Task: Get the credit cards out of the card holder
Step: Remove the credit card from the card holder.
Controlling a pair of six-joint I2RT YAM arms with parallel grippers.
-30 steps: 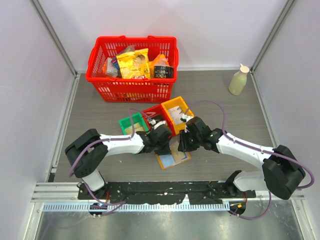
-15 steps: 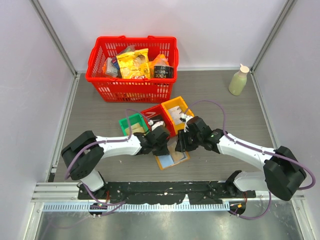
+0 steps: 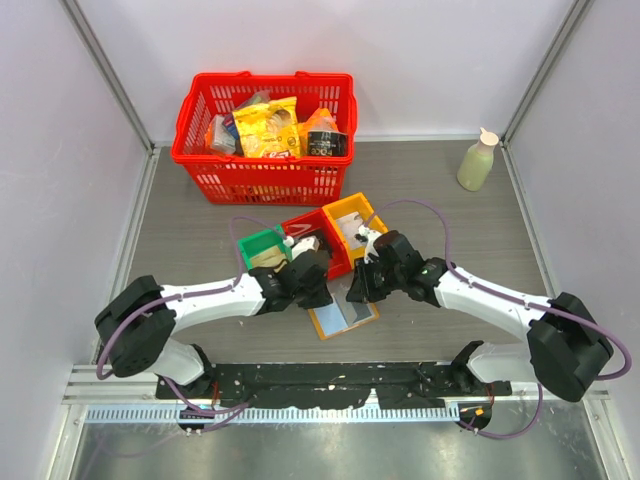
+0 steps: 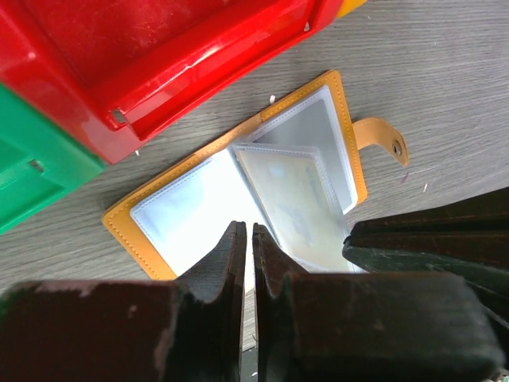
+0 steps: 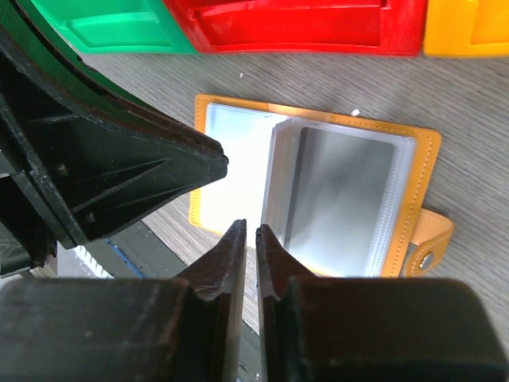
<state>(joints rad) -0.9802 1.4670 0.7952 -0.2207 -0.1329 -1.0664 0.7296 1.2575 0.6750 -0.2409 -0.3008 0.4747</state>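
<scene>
The card holder (image 3: 343, 313) lies open on the table, tan-orange with clear sleeves and a small tab (image 4: 383, 140). One sleeve looks cloudy and pale cream; in the right wrist view the raised sleeve (image 5: 338, 199) looks grey and bare. My left gripper (image 4: 246, 229) hangs over the holder's near-left page, jaws almost together, nothing between them. My right gripper (image 5: 249, 227) hovers above the holder's far edge by the sleeve fold, jaws likewise close and holding nothing. From above, the left gripper (image 3: 316, 296) and right gripper (image 3: 353, 292) flank the holder's far edge.
Green bin (image 3: 262, 246), red bin (image 3: 315, 240) and yellow-orange bin (image 3: 355, 222) stand just behind the holder, pale flat pieces in the yellow one. A red basket (image 3: 263, 140) of groceries is at the back. A pale bottle (image 3: 477, 160) stands at the back right.
The right gripper's jaws have come closer together. The left arm's elbow has swung out to the left and its gripper has edged away from the holder. The holder has stayed put.
</scene>
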